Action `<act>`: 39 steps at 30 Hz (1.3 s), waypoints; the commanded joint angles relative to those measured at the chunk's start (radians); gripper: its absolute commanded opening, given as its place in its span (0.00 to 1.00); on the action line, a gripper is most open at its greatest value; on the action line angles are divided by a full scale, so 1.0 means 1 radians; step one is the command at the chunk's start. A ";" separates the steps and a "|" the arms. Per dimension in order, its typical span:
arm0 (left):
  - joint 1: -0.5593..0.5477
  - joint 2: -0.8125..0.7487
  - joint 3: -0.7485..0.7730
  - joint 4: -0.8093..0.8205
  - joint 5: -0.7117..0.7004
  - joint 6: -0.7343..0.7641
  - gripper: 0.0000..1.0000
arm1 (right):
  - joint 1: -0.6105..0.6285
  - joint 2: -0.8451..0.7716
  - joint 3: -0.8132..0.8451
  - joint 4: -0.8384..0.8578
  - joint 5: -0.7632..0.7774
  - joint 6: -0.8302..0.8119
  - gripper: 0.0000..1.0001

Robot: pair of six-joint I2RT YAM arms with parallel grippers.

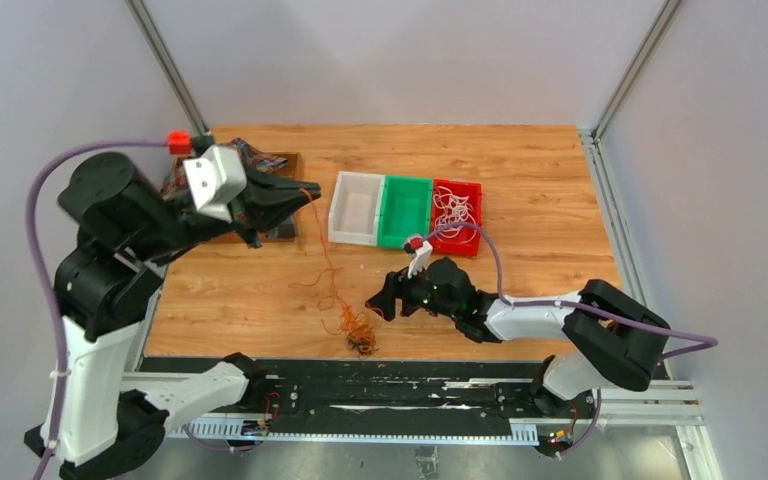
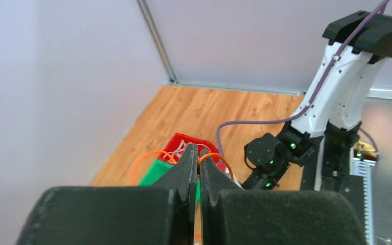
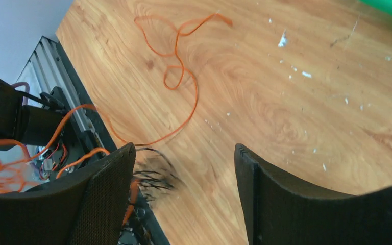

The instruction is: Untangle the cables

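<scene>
Orange cable (image 1: 352,327) in left gripper (image 1: 309,193)

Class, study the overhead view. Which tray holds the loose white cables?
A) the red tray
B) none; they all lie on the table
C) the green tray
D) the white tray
A: the white cables lie coiled inside the red tray, the rightmost of the three trays in the row.

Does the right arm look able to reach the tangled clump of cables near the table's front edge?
Probably yes: the right gripper hangs open and low beside the clump, nothing between them; the left gripper only holds one orange cable up.
</scene>
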 commanded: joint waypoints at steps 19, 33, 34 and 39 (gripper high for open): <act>-0.006 -0.074 -0.146 0.068 -0.149 0.186 0.00 | 0.046 -0.232 0.255 -0.165 -0.283 -0.323 0.69; -0.006 -0.015 -0.061 0.069 -0.164 0.204 0.00 | 0.061 0.117 0.420 -0.022 -0.344 -0.205 0.38; -0.006 -0.002 -0.043 0.072 -0.172 0.208 0.00 | 0.061 0.132 0.412 -0.011 -0.331 -0.192 0.34; -0.006 0.055 0.074 0.102 -0.225 0.224 0.00 | 0.062 0.197 0.374 0.028 -0.301 -0.161 0.26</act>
